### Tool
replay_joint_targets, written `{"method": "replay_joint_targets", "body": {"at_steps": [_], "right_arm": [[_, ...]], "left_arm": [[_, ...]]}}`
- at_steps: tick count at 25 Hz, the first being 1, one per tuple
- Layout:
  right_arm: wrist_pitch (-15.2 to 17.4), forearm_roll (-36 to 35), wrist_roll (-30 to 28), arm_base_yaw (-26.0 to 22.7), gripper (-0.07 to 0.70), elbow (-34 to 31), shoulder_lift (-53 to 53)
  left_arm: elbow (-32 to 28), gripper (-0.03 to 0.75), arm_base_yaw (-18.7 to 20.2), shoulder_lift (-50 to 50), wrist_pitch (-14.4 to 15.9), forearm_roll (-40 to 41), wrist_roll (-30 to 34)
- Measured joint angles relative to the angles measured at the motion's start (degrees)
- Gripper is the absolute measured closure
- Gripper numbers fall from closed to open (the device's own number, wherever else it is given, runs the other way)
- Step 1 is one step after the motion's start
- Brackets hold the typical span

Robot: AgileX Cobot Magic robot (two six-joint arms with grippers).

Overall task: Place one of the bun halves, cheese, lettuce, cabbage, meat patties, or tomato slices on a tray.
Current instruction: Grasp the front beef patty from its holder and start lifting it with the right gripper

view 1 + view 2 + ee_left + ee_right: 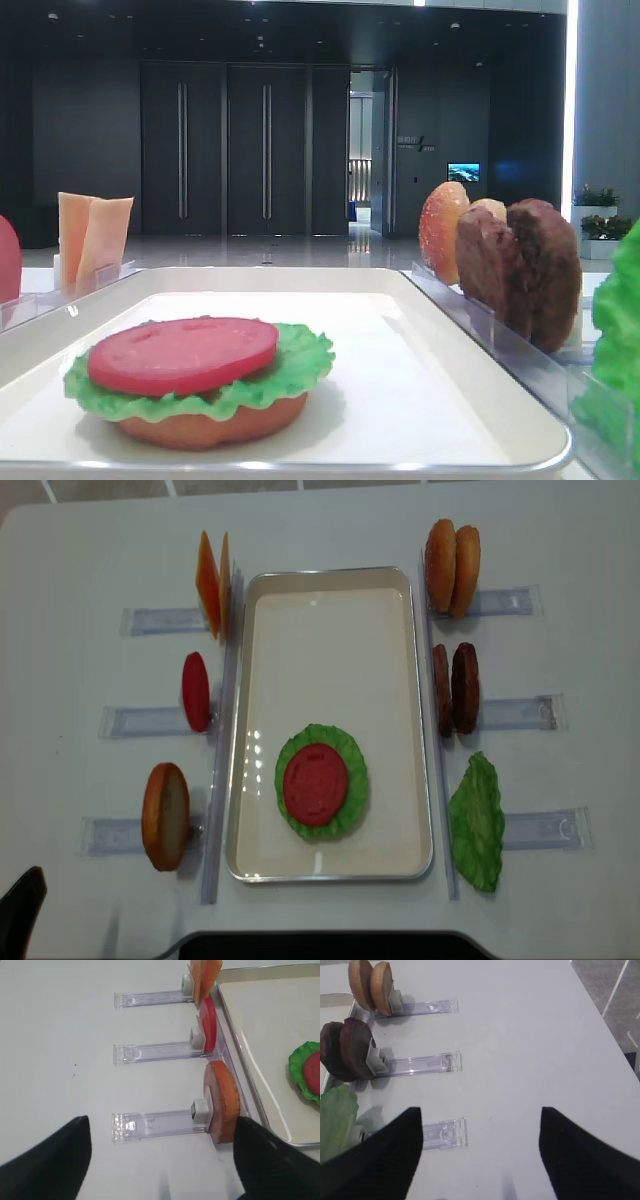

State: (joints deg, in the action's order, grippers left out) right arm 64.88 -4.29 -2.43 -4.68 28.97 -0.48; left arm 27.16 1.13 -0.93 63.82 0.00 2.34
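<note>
Seen from overhead, a white tray lay in the middle of a pale desk. At the lower centre of the tray sat a stack: a bun half at the bottom, a green lettuce leaf on it, and a red tomato slice on top. Clear holders stood on both sides of the tray. At the right of the frame, from top to bottom, stood two buns, two meat patties on edge, and a spare lettuce leaf. At the left were cheese slices, one tomato slice and one bun.

In the right wrist view, the right end effector hung over bare desk with its fingers spread wide, holding nothing. The left end effector was likewise spread and empty, near the lower left bun.

A patty looked the likely next layer. To take it well, the right end effector should probably straddle the nearer patty across its flat faces, lift it clear of the holder, then lay it flat and centred on the tomato.
</note>
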Motion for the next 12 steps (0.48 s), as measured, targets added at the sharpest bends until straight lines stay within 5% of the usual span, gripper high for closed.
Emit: {"method": "replay_joint_targets", "body": {"at_steps": [7,12], "right_arm": [[0.00,-0.43,0.00,0.00,-0.013,0.00,0.00],[0.00,-0.86,0.00,0.00,-0.040,0.00,0.00]], "left_arm": [[0.00,0.024,0.00,0.00,0.00,0.00,0.00],[0.00,0.024,0.00,0.00,0.00,0.00,0.00]]}}
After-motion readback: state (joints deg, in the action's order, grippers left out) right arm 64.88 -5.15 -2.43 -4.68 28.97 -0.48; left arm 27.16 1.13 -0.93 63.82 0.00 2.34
